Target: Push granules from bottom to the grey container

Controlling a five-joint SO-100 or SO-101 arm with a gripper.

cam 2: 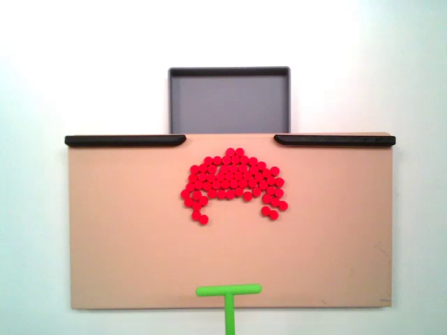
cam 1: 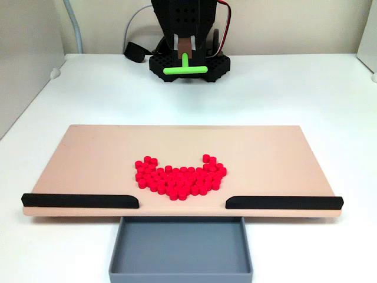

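The granules (cam 2: 233, 181) lie in a loose arch on the tan board (cam 2: 126, 244), just short of the gap between two black strips (cam 2: 126, 140), beyond which sits the grey container (cam 2: 229, 105). Light and apt to roll, they likely scatter unless swept broadly. The claw (cam 1: 185, 48) grips the green pusher (cam 1: 185, 69).

Red granules (cam 2: 232, 180); grey container (cam 2: 229, 103)

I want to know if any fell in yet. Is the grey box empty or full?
Empty. The grey container shows a bare floor in both fixed views, and all the granules lie on the tan board.
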